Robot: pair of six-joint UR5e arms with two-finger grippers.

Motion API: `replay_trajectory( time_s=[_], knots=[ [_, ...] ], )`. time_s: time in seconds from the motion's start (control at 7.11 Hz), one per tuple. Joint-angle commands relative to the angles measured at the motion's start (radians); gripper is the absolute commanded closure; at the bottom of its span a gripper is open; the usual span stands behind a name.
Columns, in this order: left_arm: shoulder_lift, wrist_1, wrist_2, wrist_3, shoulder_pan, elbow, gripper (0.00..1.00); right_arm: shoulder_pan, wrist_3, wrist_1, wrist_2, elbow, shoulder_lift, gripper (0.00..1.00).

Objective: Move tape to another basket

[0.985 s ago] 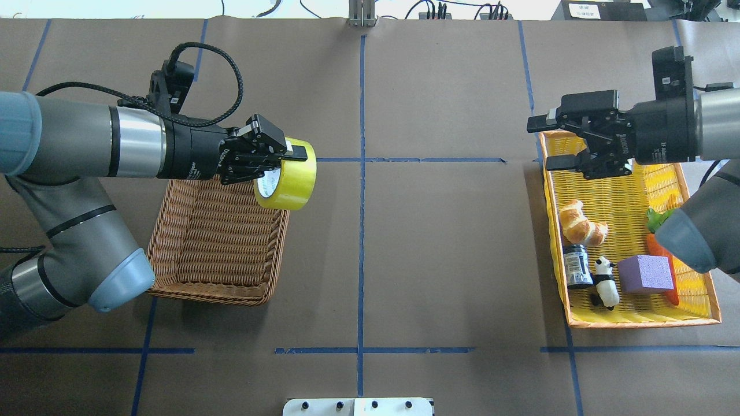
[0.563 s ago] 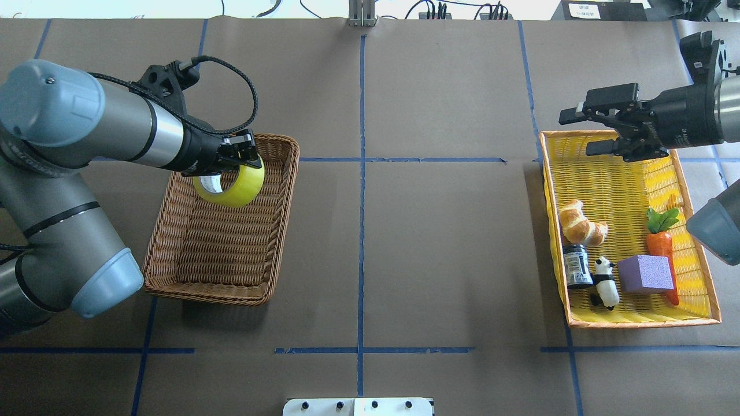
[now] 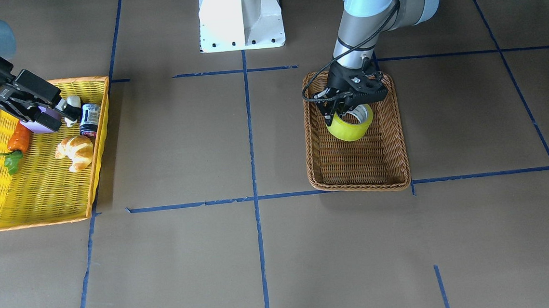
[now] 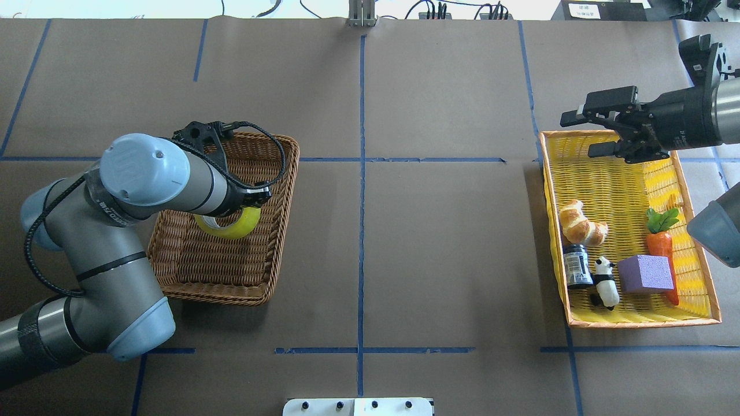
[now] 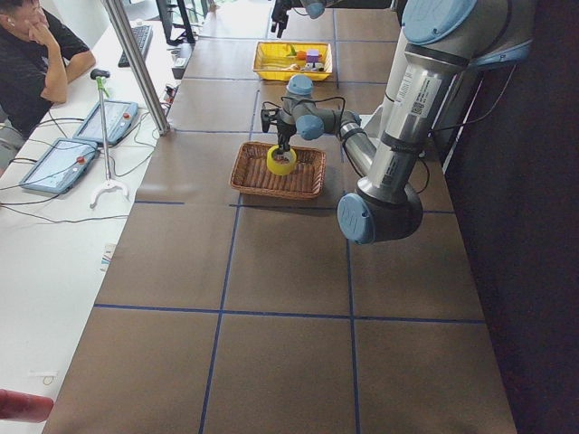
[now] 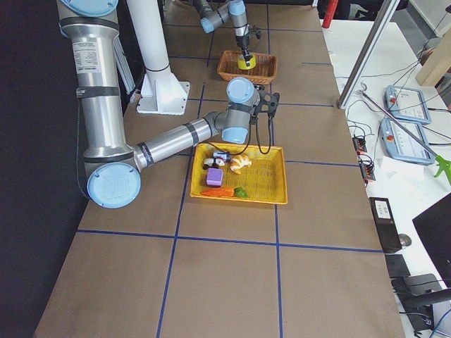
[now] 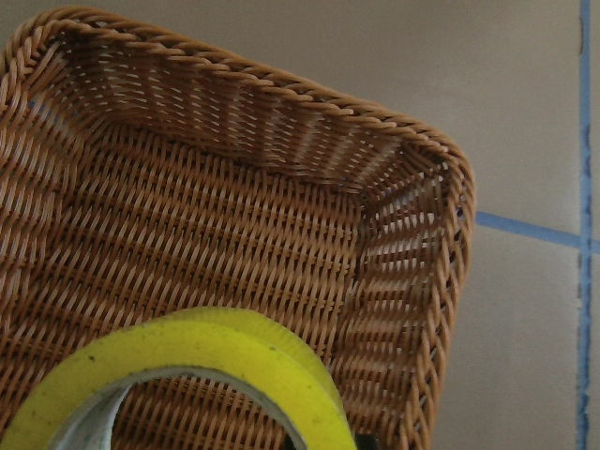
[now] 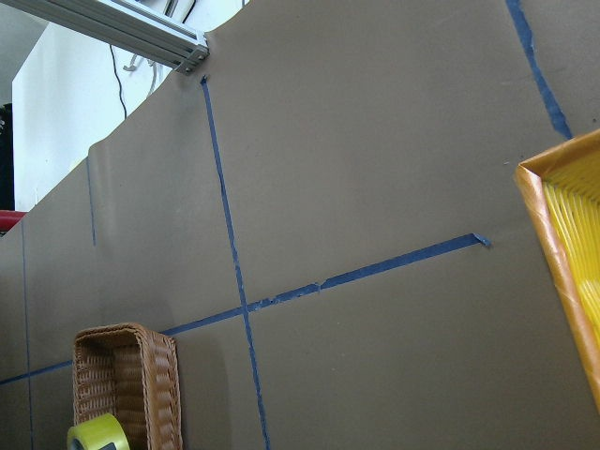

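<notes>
The tape (image 4: 232, 224), a yellow-green roll with a white core, hangs tilted inside the brown wicker basket (image 4: 292, 173), toward its far half. My left gripper (image 3: 348, 106) is shut on the roll's wall from above; in the overhead view the forearm hides most of it. The front view shows the tape (image 3: 350, 125) low within the basket (image 3: 360, 185). The left wrist view shows the tape's rim (image 7: 234, 347) close below the camera, over the basket floor (image 7: 216, 216). My right gripper (image 4: 587, 136) is open and empty above the far end of the yellow tray (image 4: 636, 321).
The yellow tray holds a croissant (image 4: 581, 224), a dark jar (image 4: 576, 266), a toy panda (image 4: 605, 282), a purple block (image 4: 646, 273) and a carrot (image 4: 661, 244). A white robot base (image 3: 240, 16) stands at the table's near edge. Brown paper with blue tape lines covers the table.
My left arm has swung the tape from above the basket's far right corner down into the basket. My right gripper has drawn back to the right, still open.
</notes>
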Motion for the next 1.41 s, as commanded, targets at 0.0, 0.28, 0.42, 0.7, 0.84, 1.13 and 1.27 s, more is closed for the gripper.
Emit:
replay_trajectory(
  time_s=[0.0,0.28,0.42,0.7,0.84,1.13,1.27],
  knots=[
    [-0.004,0.002,0.007,0.034,0.004,0.039,1.00,-0.002,0.000,0.000,-0.001,0.000,-0.005,0.00],
    [-0.007,0.001,0.002,0.034,0.009,0.070,1.00,-0.004,0.000,0.000,-0.001,0.001,-0.002,0.00],
    [-0.007,0.001,0.002,0.034,0.010,0.073,1.00,-0.004,0.000,0.000,0.000,0.004,0.001,0.00],
    [-0.007,0.001,0.001,0.034,0.013,0.073,0.84,-0.005,0.000,0.000,-0.001,0.003,0.001,0.00],
    [-0.007,0.001,-0.002,0.034,0.013,0.073,0.69,-0.005,0.000,0.000,0.000,0.001,0.007,0.00],
    [-0.007,0.002,-0.002,0.038,0.013,0.055,0.00,0.002,0.000,-0.031,0.002,0.001,0.016,0.00],
    [-0.005,0.014,-0.004,0.043,-0.029,0.009,0.00,0.024,-0.004,-0.060,0.003,0.003,0.016,0.00]
  ],
)
